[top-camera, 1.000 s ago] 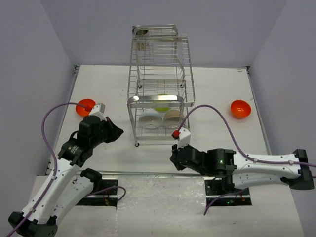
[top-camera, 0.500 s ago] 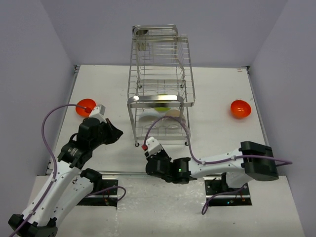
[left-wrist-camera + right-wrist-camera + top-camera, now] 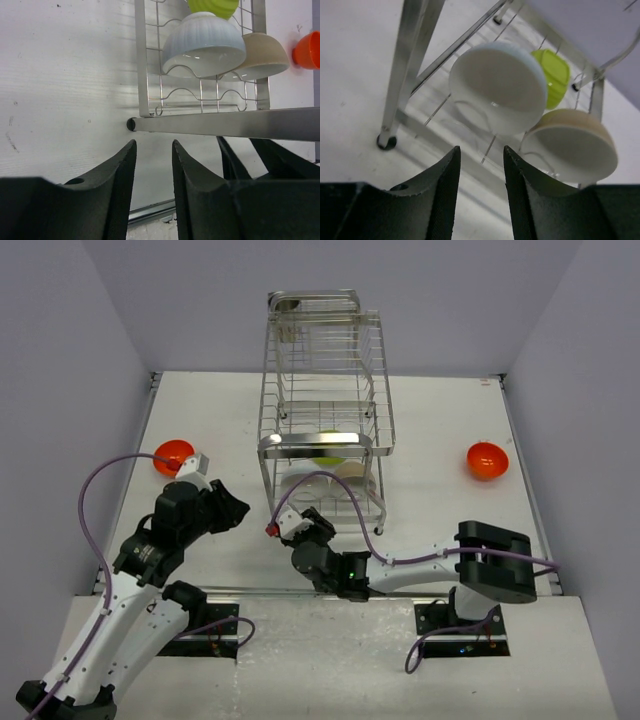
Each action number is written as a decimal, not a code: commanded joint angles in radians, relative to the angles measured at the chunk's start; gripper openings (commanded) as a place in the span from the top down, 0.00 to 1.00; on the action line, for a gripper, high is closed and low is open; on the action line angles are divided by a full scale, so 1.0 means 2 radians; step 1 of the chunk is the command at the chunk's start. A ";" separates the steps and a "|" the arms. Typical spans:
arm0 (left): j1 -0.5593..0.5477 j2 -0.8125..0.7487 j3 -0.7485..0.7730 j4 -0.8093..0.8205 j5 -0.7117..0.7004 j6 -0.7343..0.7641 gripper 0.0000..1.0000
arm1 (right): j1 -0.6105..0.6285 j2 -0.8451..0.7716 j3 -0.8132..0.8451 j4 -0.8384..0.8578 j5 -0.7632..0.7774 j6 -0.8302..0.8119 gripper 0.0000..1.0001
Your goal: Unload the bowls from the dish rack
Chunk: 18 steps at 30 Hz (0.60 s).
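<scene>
— while the right gripper (image 3: 481, 156) points into the lowest tier of the tall chrome wire dish rack (image 3: 316, 441), how do its fingers stand?
— slightly apart, holding nothing, near the white ribbed round bowl (image 3: 497, 92).
— and the left gripper (image 3: 153, 150)?
— also parted and empty, near the rack's front left corner.
— where are the bowls?
— the white one, the beige round bowl (image 3: 572, 145) and the small lime-green bowl (image 3: 554, 75) stand on edge in that tier. the left orange bowl (image 3: 174, 454) and the right orange bowl (image 3: 487, 460) lie on the white table (image 3: 430, 420) either side of the rack.
</scene>
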<state>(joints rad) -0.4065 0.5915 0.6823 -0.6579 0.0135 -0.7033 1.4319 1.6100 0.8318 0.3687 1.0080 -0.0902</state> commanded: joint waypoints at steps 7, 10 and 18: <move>-0.002 -0.004 0.002 0.022 0.010 0.001 0.63 | -0.052 0.063 -0.029 0.347 0.034 -0.261 0.60; -0.002 -0.012 -0.004 0.023 0.008 0.000 0.63 | -0.068 0.085 -0.027 0.418 0.025 -0.321 0.59; -0.002 -0.019 -0.030 0.042 0.026 -0.004 0.62 | -0.089 0.118 -0.016 0.503 -0.007 -0.394 0.59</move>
<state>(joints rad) -0.4065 0.5560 0.6411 -0.6357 0.0414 -0.7067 1.2594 1.8343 0.7769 1.2045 1.0286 -0.7906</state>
